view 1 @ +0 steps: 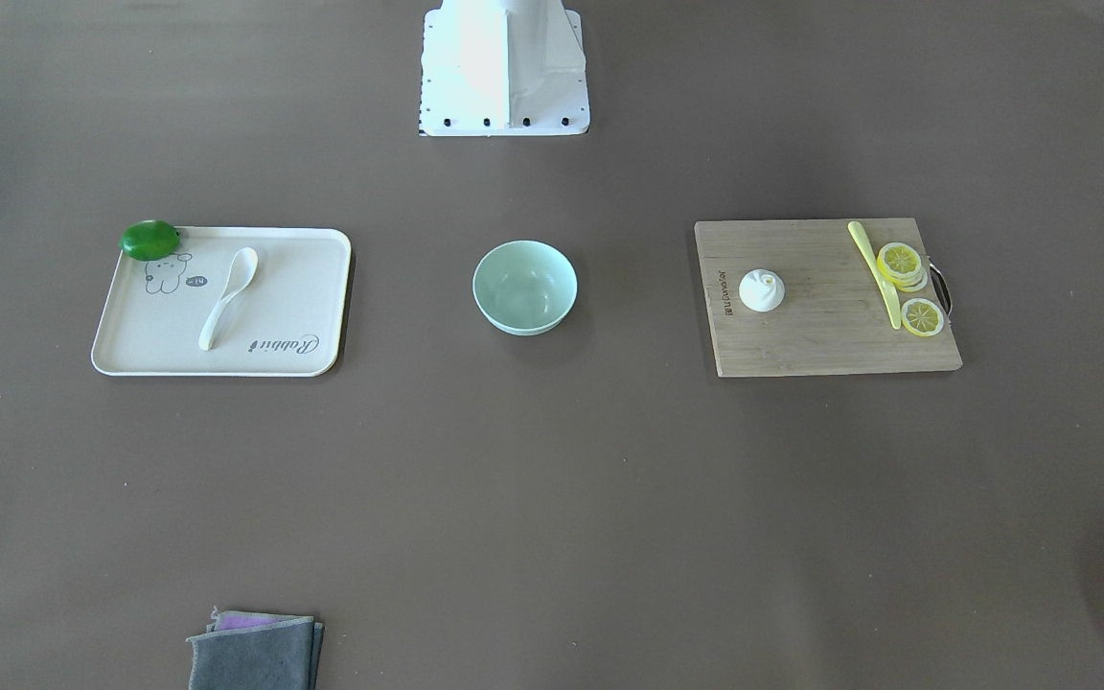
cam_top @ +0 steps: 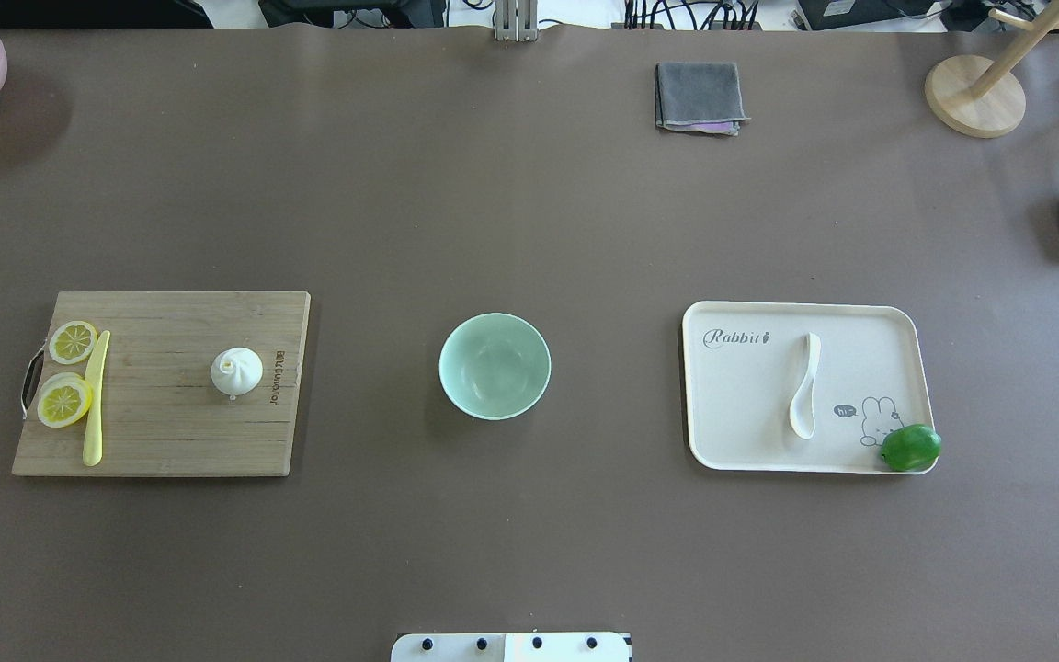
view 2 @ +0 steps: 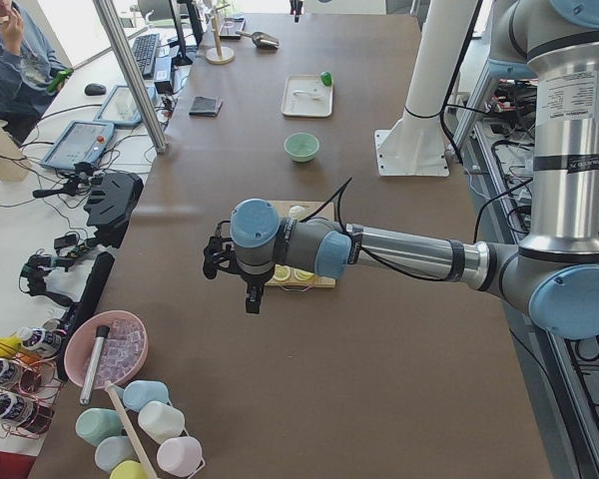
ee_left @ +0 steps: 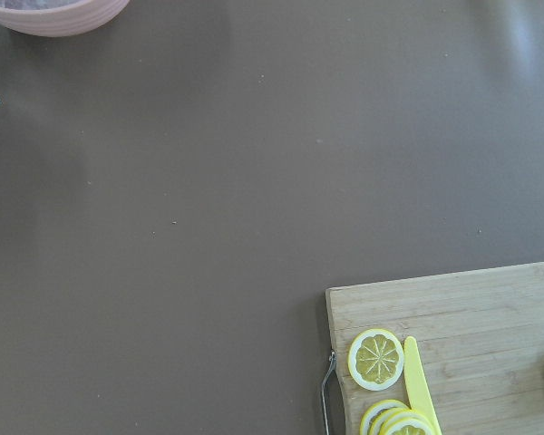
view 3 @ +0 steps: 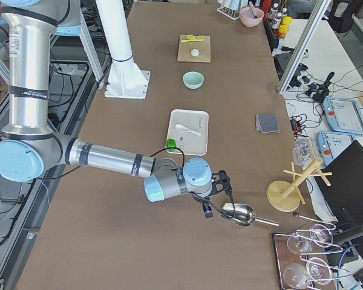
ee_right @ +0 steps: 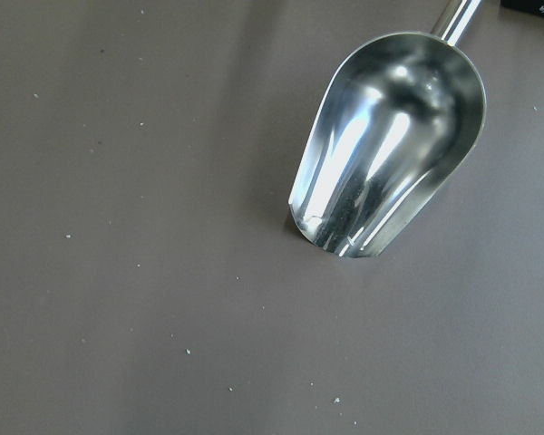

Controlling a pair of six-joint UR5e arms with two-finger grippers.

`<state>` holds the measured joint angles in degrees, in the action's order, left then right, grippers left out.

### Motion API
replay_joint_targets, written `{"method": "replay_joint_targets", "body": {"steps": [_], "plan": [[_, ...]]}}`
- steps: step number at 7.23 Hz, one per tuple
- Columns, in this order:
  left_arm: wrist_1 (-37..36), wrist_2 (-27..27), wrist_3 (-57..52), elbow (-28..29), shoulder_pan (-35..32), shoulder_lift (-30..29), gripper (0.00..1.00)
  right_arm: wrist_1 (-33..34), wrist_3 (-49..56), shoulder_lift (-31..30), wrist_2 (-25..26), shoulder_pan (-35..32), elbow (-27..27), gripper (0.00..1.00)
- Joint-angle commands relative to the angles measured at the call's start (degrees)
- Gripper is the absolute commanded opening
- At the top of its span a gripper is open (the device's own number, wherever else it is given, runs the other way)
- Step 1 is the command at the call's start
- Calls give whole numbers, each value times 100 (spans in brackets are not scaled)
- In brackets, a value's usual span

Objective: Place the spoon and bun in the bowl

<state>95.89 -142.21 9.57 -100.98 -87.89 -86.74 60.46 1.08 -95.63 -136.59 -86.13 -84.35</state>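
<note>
Off opposite ends of the surface, the left tool (view 2: 242, 279) and right tool (view 3: 213, 196) show only in side views, where I cannot tell how far either is open, though neither holds anything. The left wrist view cuts off the bun (cam_top: 236, 370) at its edge. Beyond the left tool, the bun sits on a cutting board (cam_top: 171, 432) with lemon slices (cam_top: 65, 402). Beyond the right tool, which is just beside a metal scoop (ee_right: 390, 145), a tray (cam_top: 768, 450) carries the spoon (cam_top: 805, 386) and a green fruit (cam_top: 910, 447). Between board and tray stands the bowl (cam_top: 495, 366), with bun and spoon both outside it.
</note>
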Motion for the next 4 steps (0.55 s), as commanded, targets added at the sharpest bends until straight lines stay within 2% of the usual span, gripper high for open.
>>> {"method": "replay_joint_targets", "body": {"steps": [1, 2, 3, 4], "plan": [[-96, 62, 219, -9, 0, 0, 98, 53, -20, 79, -8, -9, 33, 100], [-297, 62, 221, 25, 17, -61, 98, 550, -28, 323, 9, 35, 15, 100], [-847, 80, 212, -9, 43, -393, 98, 1634, -20, 873, 35, 18, 24, 100], [-1140, 176, 143, -9, 52, -474, 98, 2401, 6, 1340, 314, 18, 59, 100]]}}
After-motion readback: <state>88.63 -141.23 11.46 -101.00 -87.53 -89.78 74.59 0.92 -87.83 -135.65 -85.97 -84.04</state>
